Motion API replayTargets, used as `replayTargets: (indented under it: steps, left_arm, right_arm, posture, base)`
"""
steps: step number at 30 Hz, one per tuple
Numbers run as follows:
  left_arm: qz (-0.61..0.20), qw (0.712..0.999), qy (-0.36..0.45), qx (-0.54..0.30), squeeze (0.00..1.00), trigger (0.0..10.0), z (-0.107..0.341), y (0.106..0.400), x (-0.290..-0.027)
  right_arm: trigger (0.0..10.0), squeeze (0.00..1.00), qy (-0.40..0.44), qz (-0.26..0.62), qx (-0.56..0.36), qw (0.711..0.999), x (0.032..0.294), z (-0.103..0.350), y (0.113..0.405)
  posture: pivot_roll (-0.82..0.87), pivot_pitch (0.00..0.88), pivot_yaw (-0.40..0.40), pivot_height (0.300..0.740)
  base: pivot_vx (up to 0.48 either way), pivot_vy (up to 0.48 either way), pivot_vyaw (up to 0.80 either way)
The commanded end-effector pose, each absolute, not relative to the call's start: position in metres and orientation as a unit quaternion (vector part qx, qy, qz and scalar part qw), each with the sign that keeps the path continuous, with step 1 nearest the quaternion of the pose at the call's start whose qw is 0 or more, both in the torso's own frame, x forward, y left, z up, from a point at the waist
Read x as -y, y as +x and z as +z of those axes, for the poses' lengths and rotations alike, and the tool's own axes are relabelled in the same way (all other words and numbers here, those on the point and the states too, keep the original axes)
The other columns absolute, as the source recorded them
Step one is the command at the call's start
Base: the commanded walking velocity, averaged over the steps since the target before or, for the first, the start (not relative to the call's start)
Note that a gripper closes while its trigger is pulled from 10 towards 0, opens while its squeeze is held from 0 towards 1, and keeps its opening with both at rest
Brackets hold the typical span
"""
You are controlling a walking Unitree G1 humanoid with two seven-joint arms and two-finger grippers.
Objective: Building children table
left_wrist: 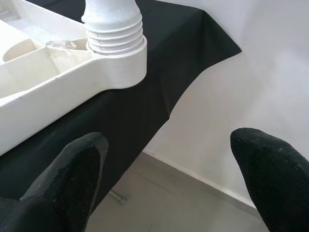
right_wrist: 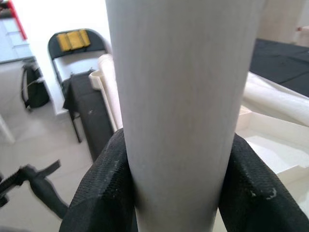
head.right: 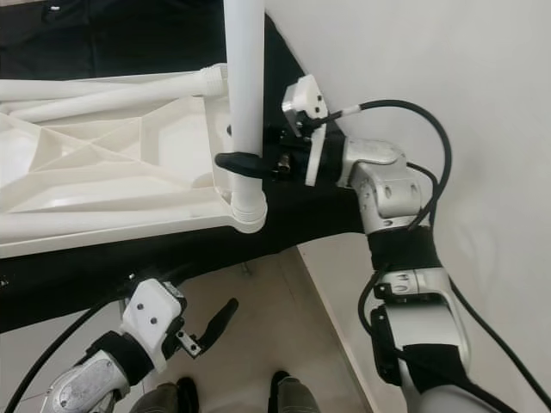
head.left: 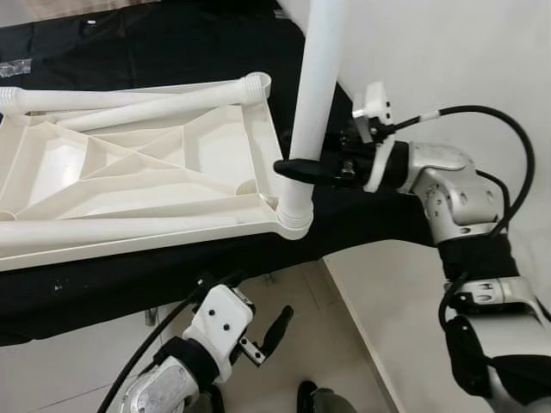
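- White plastic tabletop (head.left: 129,172) lies upside down, ribbed underside up, on a worktop (head.left: 172,52) covered in black cloth, with one corner at the worktop's near right edge.
- One white leg (head.left: 317,95) stands upright in the socket (head.left: 293,219) at that corner; its ridged end sits in the collar, though whether it is fully seated I cannot tell.
- Right gripper (head.left: 297,169) has its jaws closed around this leg a little above the socket, the black fingers (right_wrist: 101,188) pressing the tube from both sides.
- Two more legs (head.left: 129,101) lie along the far side of the tabletop, one ending at the far right corner socket; whether that one is fitted or just resting is unclear.
- Judged from this, the build is in an early-to-middle stage: one leg is up and in hand, and the other corners are yet to get standing legs before the table can be turned over.
- Left gripper (head.left: 263,340) is just in front of the worktop's near edge, jaws spread wide and holding nothing, pointing towards the leg's corner.
- Black cloth drapes over the worktop's right corner; beyond it is a plain white wall (head.left: 448,52) and a pale tiled floor (head.left: 301,301).
- Farther back in the room, the right wrist view shows a dark folding chair (right_wrist: 75,48) with a bag (right_wrist: 34,89) beside it.
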State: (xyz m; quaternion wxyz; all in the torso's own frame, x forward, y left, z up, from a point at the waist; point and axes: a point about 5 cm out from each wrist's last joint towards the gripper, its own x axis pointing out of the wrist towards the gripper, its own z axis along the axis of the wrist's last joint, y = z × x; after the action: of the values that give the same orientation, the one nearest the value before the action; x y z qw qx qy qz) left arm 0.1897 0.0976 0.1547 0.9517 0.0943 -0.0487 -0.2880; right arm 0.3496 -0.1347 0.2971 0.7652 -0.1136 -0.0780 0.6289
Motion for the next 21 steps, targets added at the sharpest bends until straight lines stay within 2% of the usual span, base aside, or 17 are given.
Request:
replayTargets:
  steps: [1, 3, 4, 5, 7, 8, 9, 11, 12, 15, 21]
  left_arm:
    - [-0.289, 0.952, 0.094, 0.042, 0.00, 10.0, 0.154, 0.186, -0.098]
    - [-0.289, 0.952, 0.094, 0.042, 0.00, 10.0, 0.154, 0.186, -0.098]
    - [-0.288, 0.952, 0.094, 0.042, 0.00, 10.0, 0.153, 0.187, -0.098]
    - [-0.288, 0.952, 0.094, 0.042, 0.00, 10.0, 0.153, 0.187, -0.098]
    - [-0.288, 0.952, 0.094, 0.042, 0.00, 10.0, 0.153, 0.187, -0.098]
    - [-0.288, 0.952, 0.094, 0.042, 0.00, 10.0, 0.153, 0.187, -0.098]
    - [-0.288, 0.952, 0.094, 0.041, 0.00, 10.0, 0.153, 0.187, -0.098]
    - [-0.288, 0.952, 0.094, 0.041, 0.00, 10.0, 0.153, 0.187, -0.100]
    - [-0.288, 0.952, 0.094, 0.040, 0.00, 10.0, 0.153, 0.187, -0.100]
    - [-0.290, 0.952, 0.094, 0.040, 0.00, 10.0, 0.153, 0.189, -0.100]
    - [-0.297, 0.949, 0.097, 0.039, 0.00, 10.0, 0.151, 0.192, -0.100]
  right_arm:
    - [0.0, 0.00, -0.123, 0.639, 0.064, 0.756, 0.137, 0.290, 0.350]
    - [0.0, 0.00, -0.129, 0.635, 0.061, 0.759, 0.138, 0.288, 0.351]
    - [0.0, 0.00, -0.140, 0.614, 0.056, 0.775, 0.140, 0.284, 0.354]
    - [0.0, 0.00, -0.140, 0.614, 0.056, 0.775, 0.140, 0.284, 0.354]
    - [0.0, 0.00, -0.153, 0.555, 0.046, 0.816, 0.145, 0.274, 0.358]
    - [0.0, 0.00, -0.153, 0.555, 0.046, 0.816, 0.145, 0.274, 0.358]
    - [0.0, 0.00, -0.161, 0.485, 0.033, 0.859, 0.145, 0.262, 0.361]
    - [0.0, 0.00, -0.183, 0.254, -0.007, 0.949, 0.153, 0.238, 0.368]
    - [0.0, 0.00, -0.170, 0.153, -0.027, 0.973, 0.160, 0.227, 0.363]
    - [0.0, 0.00, -0.121, 0.114, -0.040, 0.985, 0.149, 0.214, 0.347]
    - [0.0, 0.00, -0.098, 0.135, -0.013, 0.986, 0.126, 0.227, 0.353]
  posture:
    - [0.05, 0.294, -0.047, 0.740]
    - [0.05, 0.294, -0.047, 0.740]
    - [0.05, 0.292, -0.048, 0.740]
    - [0.05, 0.292, -0.048, 0.740]
    - [0.04, 0.291, -0.048, 0.740]
    - [0.04, 0.291, -0.048, 0.740]
    - [0.03, 0.289, -0.052, 0.740]
    - [0.03, 0.290, -0.050, 0.740]
    - [0.02, 0.292, -0.046, 0.740]
    - [0.02, 0.302, -0.023, 0.740]
    - [0.02, 0.268, -0.023, 0.740]
  base:
    - [0.000, 0.000, 0.00]
    - [0.000, 0.000, 0.00]
    - [0.000, 0.000, 0.00]
    - [0.000, 0.000, 0.00]
    - [0.000, 0.000, 0.00]
    - [0.000, 0.000, 0.00]
    - [0.000, 0.000, 0.00]
    - [0.000, 0.000, 0.00]
    - [0.000, 0.000, 0.00]
    - [0.000, 0.000, 0.00]
    - [0.000, 0.000, 0.00]
